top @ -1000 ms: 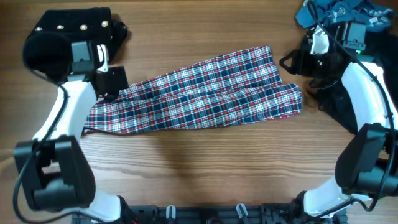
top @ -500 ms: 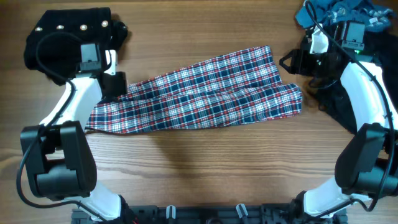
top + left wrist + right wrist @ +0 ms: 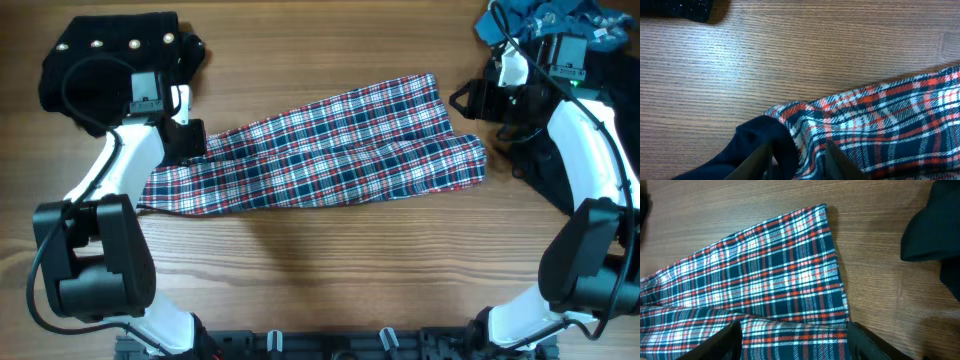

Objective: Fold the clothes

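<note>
Large cloth [image 3: 320,150] centre; one garment [image 3: 100,50] behind left (heap [image 3: 545,20] behind right).

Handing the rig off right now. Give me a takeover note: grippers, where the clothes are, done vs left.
Left gripper: fingers straddle the plaid cloth at its edge near the black studded garment; can't confirm a grip.
Right gripper: open, empty, over the plaid's other end.
Plaid: a long slanted strip mid-table.
Teal garments: bunched at the far right corner. Another black garment lies by the right arm.
Done: no finished fold visible.
Left: fold the plaid, then the rest.
</note>
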Robot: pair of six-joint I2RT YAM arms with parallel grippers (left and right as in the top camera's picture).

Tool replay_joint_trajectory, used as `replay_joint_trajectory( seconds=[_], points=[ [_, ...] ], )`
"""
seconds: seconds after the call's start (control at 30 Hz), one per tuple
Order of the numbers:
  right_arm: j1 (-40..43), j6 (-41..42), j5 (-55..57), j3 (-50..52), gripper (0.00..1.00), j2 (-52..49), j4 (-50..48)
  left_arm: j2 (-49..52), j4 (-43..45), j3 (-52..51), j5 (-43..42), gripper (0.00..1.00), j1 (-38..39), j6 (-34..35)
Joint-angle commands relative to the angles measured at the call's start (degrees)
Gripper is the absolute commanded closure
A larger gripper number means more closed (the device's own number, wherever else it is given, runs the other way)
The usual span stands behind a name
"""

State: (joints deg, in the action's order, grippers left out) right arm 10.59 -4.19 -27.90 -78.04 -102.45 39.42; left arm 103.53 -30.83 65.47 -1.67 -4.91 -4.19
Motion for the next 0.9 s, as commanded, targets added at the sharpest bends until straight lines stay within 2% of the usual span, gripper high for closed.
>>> replay_joint_trajectory(
  seconds=[0.0, 0.2, 0.63, 0.67, 0.77, 0.87],
  points=[
    [-0.24, -0.20, 0.94, -1.03, 0.33, -0.85, 0.11, 0.74, -0.04, -1.18, -1.07, 0.69, 0.31, 0.37],
    [-0.24, -0.20, 0.94, -1.03, 0.33, -0.85, 0.17, 0.74, -0.02, -1.53, -1.09, 0.78, 0.31, 0.39],
    [-0.24, -0.15, 0.92, -1.03, 0.33, -0.85, 0.26, 0.76, 3.08, -5.60, -0.85, 0.77, 0.31, 1.66],
    [-0.24, -0.15, 0.92, -1.03, 0.33, -0.85, 0.26, 0.76, 3.52, -5.60, -0.83, 0.79, 0.31, 1.66],
    [-0.24, -0.11, 0.92, -1.03, 0.33, -0.85, 0.26, 0.74, 7.23, -5.60, 0.28, 0.96, 0.31, 2.49],
    [-0.24, -0.15, 0.92, -1.03, 0.33, -0.85, 0.33, 0.74, 12.15, -5.60, 1.77, 0.96, 0.31, 5.16]
  ],
)
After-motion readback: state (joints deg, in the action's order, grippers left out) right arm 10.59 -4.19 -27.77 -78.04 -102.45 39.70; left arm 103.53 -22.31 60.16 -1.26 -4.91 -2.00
